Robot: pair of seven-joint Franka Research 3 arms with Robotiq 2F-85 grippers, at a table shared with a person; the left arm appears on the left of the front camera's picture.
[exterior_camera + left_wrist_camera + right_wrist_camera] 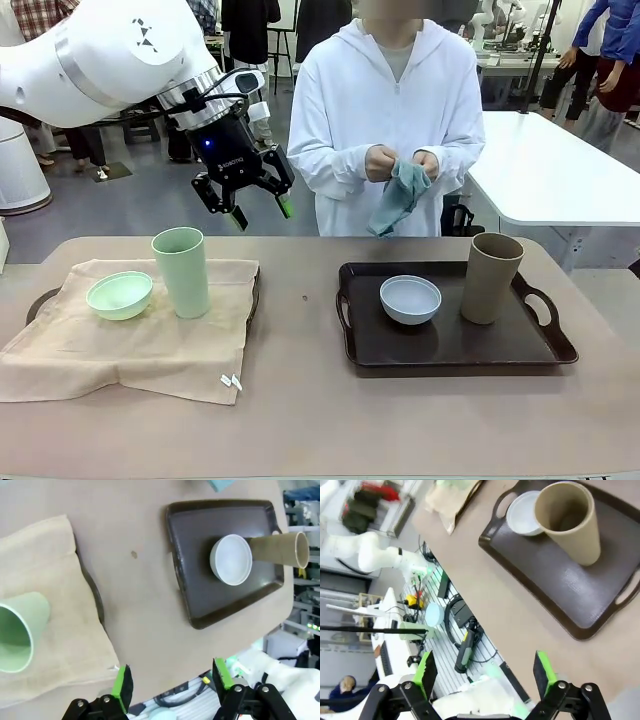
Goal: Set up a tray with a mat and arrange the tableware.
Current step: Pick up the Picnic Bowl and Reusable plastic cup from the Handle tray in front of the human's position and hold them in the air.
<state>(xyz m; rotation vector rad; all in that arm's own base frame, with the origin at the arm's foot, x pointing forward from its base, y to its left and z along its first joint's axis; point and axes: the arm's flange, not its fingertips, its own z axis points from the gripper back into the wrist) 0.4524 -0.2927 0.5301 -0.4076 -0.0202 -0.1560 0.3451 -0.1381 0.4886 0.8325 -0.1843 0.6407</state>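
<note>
Left gripper [262, 213] hangs empty, jaws apart; green cup [181, 272] and green bowl [119, 295] stand below it on the mat [130, 350]. Right gripper [485, 672], also spread and empty, faces the tan cup [568, 520] and white bowl [522, 514] on a bare tray [555, 587].

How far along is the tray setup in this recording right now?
Done: the beige mat covers the left tray, with the pale green bowl and pale green cup on it. In hand: the person holds a teal cloth; left pincer and right pincer are open and empty. Left: the right tray has no mat under its white bowl and tan cup.
</note>
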